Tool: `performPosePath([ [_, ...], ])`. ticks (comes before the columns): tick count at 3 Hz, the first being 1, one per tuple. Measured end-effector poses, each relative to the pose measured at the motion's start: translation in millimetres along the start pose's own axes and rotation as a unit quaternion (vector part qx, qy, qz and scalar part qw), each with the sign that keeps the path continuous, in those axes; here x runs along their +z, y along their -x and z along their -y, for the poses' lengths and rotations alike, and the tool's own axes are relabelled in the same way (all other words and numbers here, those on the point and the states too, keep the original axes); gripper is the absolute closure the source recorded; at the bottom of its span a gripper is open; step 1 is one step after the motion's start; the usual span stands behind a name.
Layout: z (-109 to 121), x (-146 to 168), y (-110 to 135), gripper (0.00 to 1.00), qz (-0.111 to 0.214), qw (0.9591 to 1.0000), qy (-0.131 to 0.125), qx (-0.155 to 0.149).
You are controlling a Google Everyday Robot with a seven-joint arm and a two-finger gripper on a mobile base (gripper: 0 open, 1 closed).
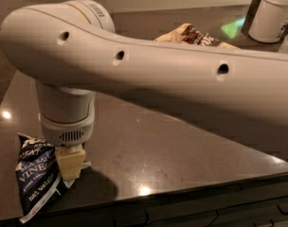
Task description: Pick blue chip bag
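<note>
The blue chip bag (36, 178) lies flat near the front left edge of the dark table (182, 145), its white lettering facing up. My gripper (70, 164) hangs straight down from the big white arm (158, 74) and stands on the bag's right edge. Its pale yellow fingers (69, 161) touch or press on the bag's upper right part, which they hide. The wrist housing covers the bag's top edge.
A tan-and-brown snack bag (193, 34) lies at the back, partly behind the arm. A white canister (273, 15) stands at the back right. The table's front edge (191, 193) runs just below the bag.
</note>
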State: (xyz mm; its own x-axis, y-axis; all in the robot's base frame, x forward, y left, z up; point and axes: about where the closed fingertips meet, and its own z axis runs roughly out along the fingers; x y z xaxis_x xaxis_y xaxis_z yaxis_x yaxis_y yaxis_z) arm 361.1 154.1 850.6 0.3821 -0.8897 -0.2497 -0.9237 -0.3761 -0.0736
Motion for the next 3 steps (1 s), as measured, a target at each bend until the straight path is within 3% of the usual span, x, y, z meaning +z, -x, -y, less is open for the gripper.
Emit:
performPosePath([
  [1, 3, -14, 6, 0.88, 0.018, 0.9997, -0.005, -0.014],
  [2, 11, -36, 8, 1.0, 0.037, 0.9987, -0.015, -0.031],
  [3, 21, -61, 9, 1.0, 0.061, 0.9966, -0.022, -0.049],
])
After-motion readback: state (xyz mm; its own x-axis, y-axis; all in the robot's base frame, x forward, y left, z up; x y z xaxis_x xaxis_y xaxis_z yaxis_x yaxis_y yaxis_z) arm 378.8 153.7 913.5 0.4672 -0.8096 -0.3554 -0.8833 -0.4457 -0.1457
